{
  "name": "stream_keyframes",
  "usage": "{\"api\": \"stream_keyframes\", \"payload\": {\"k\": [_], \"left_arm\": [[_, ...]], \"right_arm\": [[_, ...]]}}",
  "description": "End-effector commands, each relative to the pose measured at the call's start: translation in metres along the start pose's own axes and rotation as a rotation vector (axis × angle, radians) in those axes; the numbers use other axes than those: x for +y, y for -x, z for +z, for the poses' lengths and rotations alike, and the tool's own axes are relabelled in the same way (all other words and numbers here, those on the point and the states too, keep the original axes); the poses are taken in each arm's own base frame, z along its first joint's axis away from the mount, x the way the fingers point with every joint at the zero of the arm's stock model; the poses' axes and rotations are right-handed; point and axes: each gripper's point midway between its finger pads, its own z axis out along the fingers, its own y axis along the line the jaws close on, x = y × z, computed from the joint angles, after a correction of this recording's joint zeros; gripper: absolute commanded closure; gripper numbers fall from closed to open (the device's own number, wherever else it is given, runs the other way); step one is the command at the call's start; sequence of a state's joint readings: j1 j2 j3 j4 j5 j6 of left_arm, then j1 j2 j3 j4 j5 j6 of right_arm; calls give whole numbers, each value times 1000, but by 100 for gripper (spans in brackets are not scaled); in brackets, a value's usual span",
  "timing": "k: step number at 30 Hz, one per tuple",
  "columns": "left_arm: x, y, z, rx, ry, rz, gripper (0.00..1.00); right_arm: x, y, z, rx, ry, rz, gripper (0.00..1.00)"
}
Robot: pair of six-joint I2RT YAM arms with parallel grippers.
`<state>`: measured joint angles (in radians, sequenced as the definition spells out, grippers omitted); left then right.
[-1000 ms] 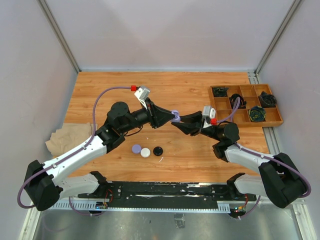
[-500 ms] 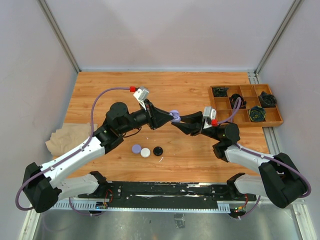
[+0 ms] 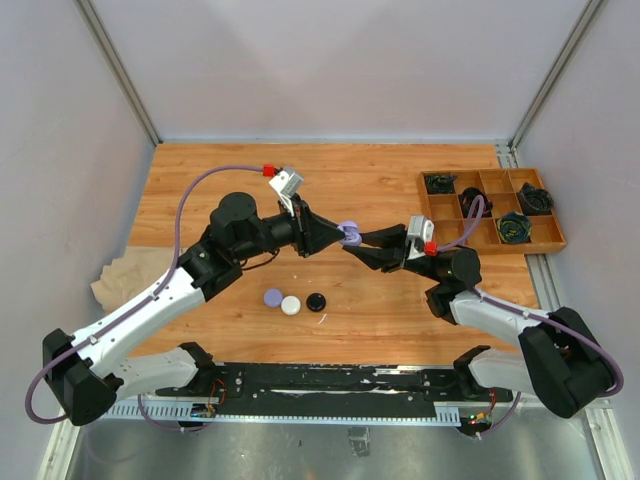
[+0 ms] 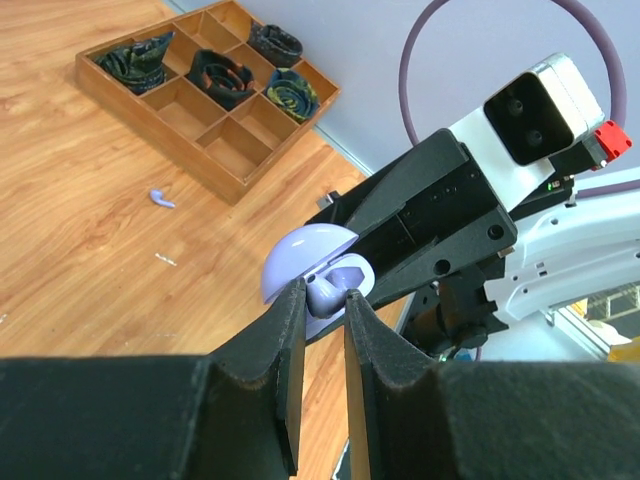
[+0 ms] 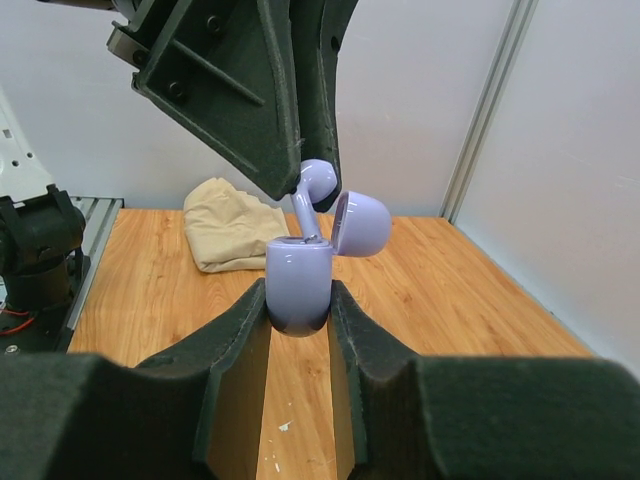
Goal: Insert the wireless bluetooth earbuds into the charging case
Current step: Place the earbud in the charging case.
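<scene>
Meeting above mid-table in your top view, left gripper (image 3: 340,234) and right gripper (image 3: 353,245), at your left wrist, pinching the lavender earbud (image 4: 332,293) beside the open charging case (image 4: 298,268), at your right wrist, jaws clamping that case, earbud stem touching its top.

Lavender case (image 5: 298,285), upright, lid open; lavender earbud (image 5: 316,182) stem-down at its socket; second earbud (image 4: 162,198) lies well apart.
</scene>
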<state>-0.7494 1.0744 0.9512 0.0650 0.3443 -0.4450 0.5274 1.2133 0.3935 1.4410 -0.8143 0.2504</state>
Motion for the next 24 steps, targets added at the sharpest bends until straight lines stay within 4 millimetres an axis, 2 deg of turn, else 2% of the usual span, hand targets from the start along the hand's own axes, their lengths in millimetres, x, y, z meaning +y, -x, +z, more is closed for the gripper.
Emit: {"api": "stream_keyframes", "payload": {"k": [1,24], "left_arm": [[-2,4,-4,33,8,47,95],[-17,8,-9,159,-31,112,94]], "right_arm": [[6,27,3,-75,42,-111,99],[6,17,2,-55,53,-113,99]]}}
